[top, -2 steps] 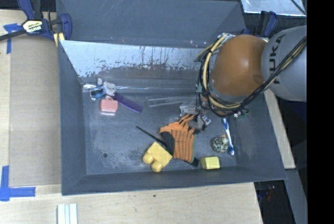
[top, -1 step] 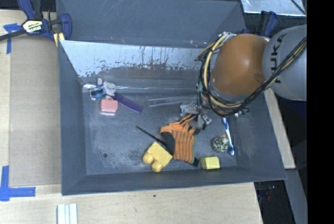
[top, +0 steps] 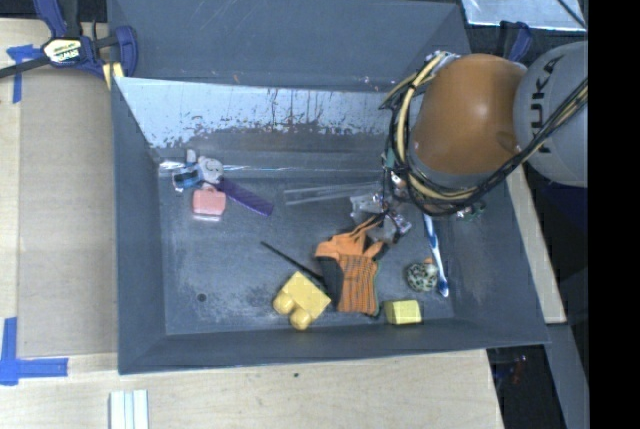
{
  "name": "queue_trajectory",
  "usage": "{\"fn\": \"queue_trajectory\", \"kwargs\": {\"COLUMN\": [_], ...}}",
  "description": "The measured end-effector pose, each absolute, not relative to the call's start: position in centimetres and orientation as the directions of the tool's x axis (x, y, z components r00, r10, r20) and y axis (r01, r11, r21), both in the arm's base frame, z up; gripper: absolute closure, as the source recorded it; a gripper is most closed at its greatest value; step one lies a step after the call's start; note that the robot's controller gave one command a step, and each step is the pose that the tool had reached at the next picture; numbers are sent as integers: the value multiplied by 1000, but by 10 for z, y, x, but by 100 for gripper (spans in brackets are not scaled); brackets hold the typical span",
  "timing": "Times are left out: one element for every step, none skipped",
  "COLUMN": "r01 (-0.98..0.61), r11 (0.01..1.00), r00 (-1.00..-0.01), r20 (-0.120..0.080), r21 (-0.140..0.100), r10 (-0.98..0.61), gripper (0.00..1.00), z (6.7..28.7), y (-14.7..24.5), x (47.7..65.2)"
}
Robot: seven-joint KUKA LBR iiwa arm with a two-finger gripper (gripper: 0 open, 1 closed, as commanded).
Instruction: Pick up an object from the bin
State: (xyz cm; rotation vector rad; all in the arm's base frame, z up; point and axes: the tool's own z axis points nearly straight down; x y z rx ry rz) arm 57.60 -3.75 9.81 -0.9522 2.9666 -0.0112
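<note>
One orange ribbed cloth strip [top: 357,282], crumpled top, bin [top: 140,247] front; jaws over it, state unclear.

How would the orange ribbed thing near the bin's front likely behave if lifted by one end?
The orange thing lies crumpled and folded, so it is probably floppy and would dangle. It looks thin, so likely light, and unlikely to roll.

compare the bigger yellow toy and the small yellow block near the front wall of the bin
The yellow toy is larger and lumpy, with knobs; the yellow block is smaller and plain, box-like. The yellow toy lies left of the orange cloth, the yellow block right of it. Both are yellow and lie near the bin's front wall.
</note>
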Motion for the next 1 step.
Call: {"fn": "queue_trajectory", "kwargs": {"r01": [-581], "r11": [813], "r00": [-813], "r20": [-26], "r21": [-18], "r10": [-582], "gripper": [100], "z": [128], "y": [-37], "x": [577]}}
